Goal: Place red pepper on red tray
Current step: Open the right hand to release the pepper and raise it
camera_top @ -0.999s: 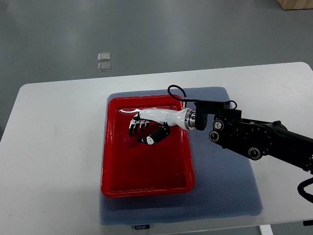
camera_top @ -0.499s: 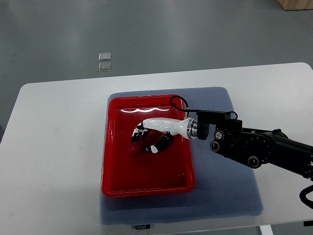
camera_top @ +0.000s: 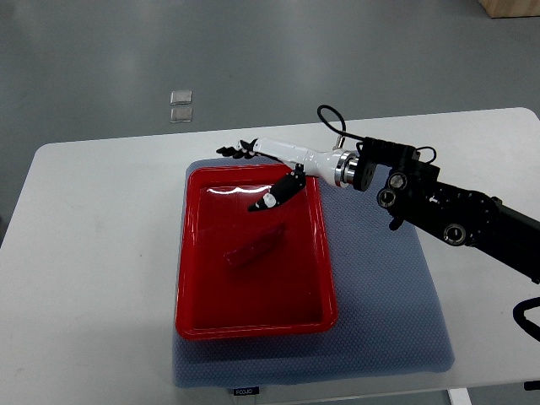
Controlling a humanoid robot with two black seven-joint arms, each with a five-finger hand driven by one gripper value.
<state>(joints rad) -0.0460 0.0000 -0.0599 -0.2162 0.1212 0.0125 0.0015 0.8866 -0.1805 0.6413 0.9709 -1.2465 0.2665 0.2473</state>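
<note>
Red on red down there: the red pepper point(camera_top: 254, 247) lies flat on the floor of the red tray point(camera_top: 196, 278), a little below and to the picture-left of the right robot hand point(camera_top: 260, 173), clearly apart from it with nothing touching. That robot hand is released, white palm stretched out, the dark fingers point(camera_top: 234, 152) fanned past the tray's far rim and the black thumb point(camera_top: 275, 194) pointing down over the tray's upper part, and it holds nothing. Its arm point(camera_top: 439, 215), black and jointed, reaches in from the right edge of the picture, crossing above the grey-blue mat point(camera_top: 380, 295) that lies under the tray. A thin black cable point(camera_top: 331, 118) loops up at the wrist, just behind the robot hand. Mat and tray sit on the white table point(camera_top: 93, 253), which spreads out well to the left of the robot hand and beneath it. Beyond the fingertips, farther off on the grey floor point(camera_top: 337, 51), two small pale square patches point(camera_top: 180, 105) sit one above the other. Light glints in a wavy streak on the tray's floor right under the thumb.
</note>
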